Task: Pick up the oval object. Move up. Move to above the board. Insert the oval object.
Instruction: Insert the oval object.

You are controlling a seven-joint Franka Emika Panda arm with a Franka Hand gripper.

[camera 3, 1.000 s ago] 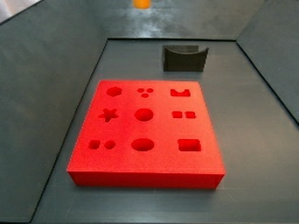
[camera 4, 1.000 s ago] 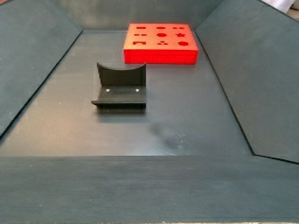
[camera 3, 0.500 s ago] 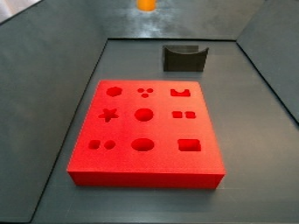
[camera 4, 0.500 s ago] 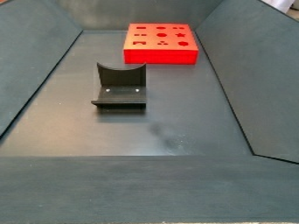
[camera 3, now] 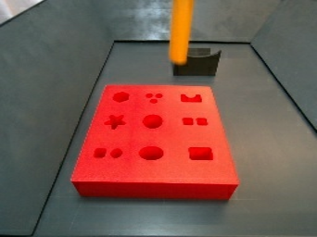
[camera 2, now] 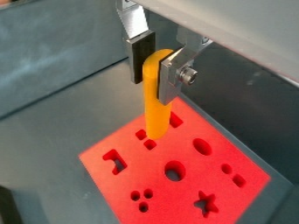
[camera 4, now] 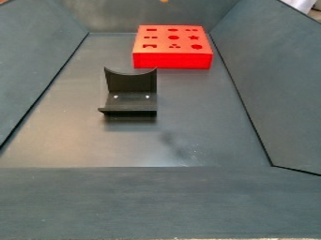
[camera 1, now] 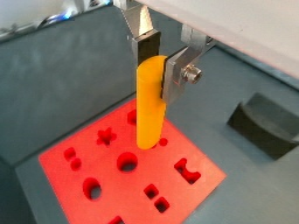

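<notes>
Overhead, the gripper (camera 1: pixel 162 54) clamps the slim orange-yellow oval peg (camera 1: pixel 149 101) upright above the flat bright red foam board (camera 1: pixel 121 171).

Its silver finger plates press the peg's upper end in both wrist views, and the peg's lower end hangs clear of the board's shaped cut-outs. The board lies on a dark grey floor (camera 4: pixel 189 131) walled by sloping grey panels. A dark L-shaped fixture (camera 4: pixel 129 92) stands well apart from the board.

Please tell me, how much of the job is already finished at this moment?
Picking up and lifting look done: the tool is shut on the oval object, which hangs upright in the air. In both wrist views it is over the board, so the move above looks underway. Insertion remains: the peg's tip is above the board, in no hole.
</notes>
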